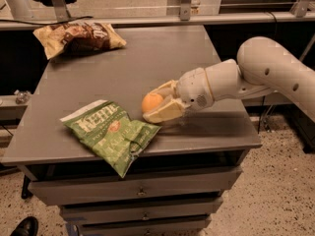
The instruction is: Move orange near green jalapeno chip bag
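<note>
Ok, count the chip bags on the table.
2: green jalapeno chip bag front left, beside the gripper holding the orange; tan-and-brown chip bag back left. None looks hidden.

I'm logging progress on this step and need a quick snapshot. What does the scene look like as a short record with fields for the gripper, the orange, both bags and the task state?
gripper: gripper low over the table's front area, shut on the orange
orange: orange between the fingers, close beside the green bag's upper right edge
green bag: green jalapeno chip bag lying flat, front left as seen, one corner past the table's front edge
other bag: tan-and-brown chip bag, back left corner
task state: orange near the green bag, not yet released
</note>
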Motion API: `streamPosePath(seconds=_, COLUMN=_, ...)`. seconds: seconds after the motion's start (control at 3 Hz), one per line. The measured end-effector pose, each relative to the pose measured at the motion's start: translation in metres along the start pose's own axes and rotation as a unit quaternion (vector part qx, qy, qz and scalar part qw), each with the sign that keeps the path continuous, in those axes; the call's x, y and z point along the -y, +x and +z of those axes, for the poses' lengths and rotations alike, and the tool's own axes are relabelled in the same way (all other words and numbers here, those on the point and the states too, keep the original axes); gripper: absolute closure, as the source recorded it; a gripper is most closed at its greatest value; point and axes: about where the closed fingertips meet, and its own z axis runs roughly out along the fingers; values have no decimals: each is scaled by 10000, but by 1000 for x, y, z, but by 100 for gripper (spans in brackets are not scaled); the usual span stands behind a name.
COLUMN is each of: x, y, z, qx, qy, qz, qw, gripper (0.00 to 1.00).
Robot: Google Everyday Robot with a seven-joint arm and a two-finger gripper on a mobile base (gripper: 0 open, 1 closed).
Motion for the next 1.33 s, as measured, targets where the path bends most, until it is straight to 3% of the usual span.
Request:
streamPosePath(seconds=0.67, x=-12, y=2, z=7, qx=26, qy=-690, qz=43, qw=9976, gripper=100)
streamPosePath(seconds=1.0, x=-20, y=7, z=4, qx=22, qy=-1056, qz=27, qw=9944, gripper=100)
streamPosePath(seconds=1.33, x=-25, y=9, z=2, qx=-13, qy=-1256, qz=-48, qw=9921, gripper=82)
